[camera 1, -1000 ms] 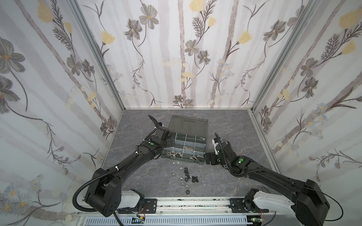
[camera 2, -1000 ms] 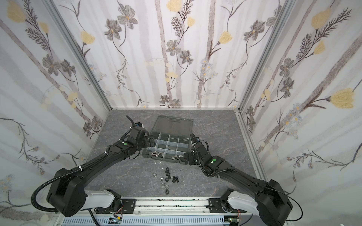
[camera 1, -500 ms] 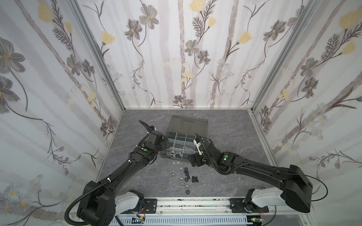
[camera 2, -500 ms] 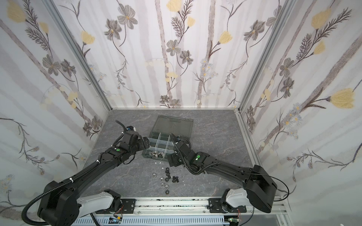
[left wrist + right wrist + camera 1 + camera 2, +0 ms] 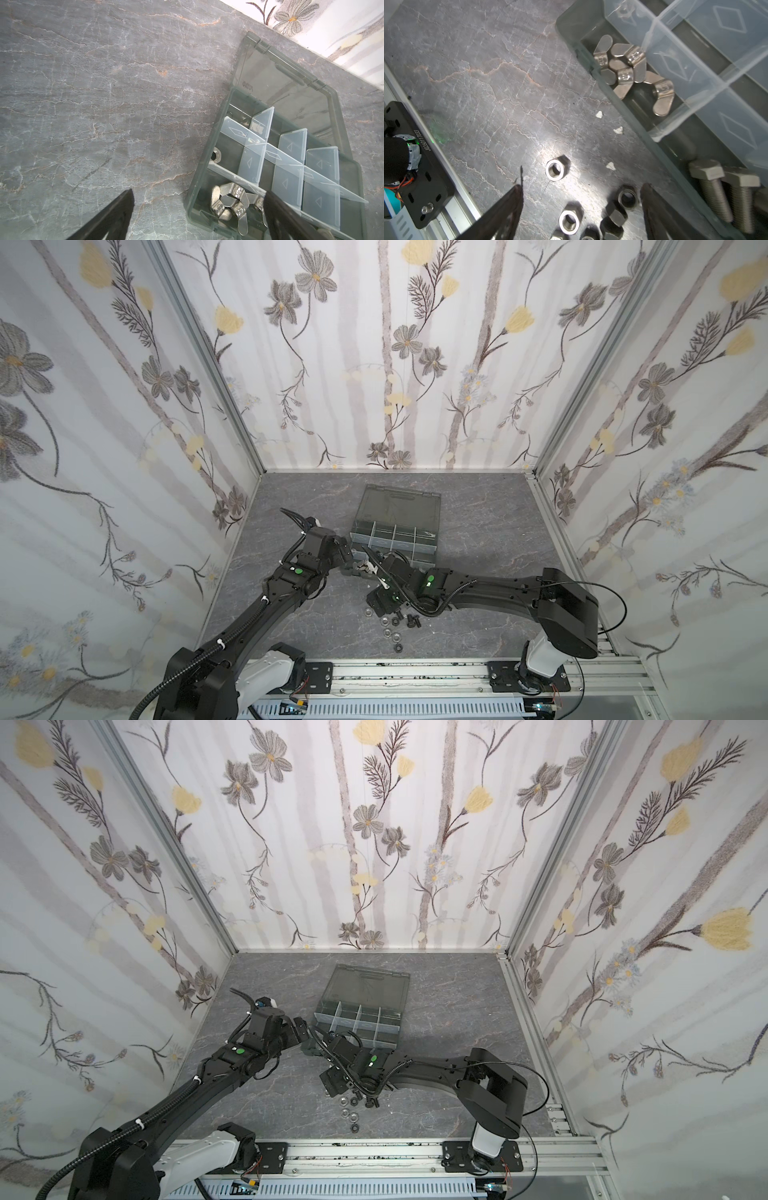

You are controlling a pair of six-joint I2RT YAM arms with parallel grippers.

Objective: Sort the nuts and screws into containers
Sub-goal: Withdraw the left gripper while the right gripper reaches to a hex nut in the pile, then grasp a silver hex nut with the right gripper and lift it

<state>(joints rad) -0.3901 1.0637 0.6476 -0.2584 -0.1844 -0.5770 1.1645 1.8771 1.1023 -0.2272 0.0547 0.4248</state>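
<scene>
**Sorting station, read from left to right.** The left pincer (image 5: 198, 194) hangs wide and empty at the near-left corner of the organiser box (image 5: 435, 549). One finger is over bare tabletop (image 5: 83, 83) and the other above the corner cell (image 5: 200, 182), where the wing nuts (image 5: 228, 201) lie heaped. It appears idle, parked clear of the picking. The lid (image 5: 395, 508) lies folded back on the far side, so every cell is open to an approach from the front. Past a clear divider (image 5: 679, 112), the silver bolts (image 5: 716, 187) lie in the next cell of the same row — one kind per cell. The right pincer (image 5: 582, 187) reaches across the middle, low over the loose nuts (image 5: 554, 170) on the tabletop in front of the box. Its fingers are wide with nothing held, and they bracket a dark nut (image 5: 627, 197), probably the next pick. The pile lies between the box's front wall and the base rail (image 5: 446, 187), so working room there is tight, and the two pincers are close together. To the right of the box the tabletop is bare — the freer side for swinging out.
</scene>
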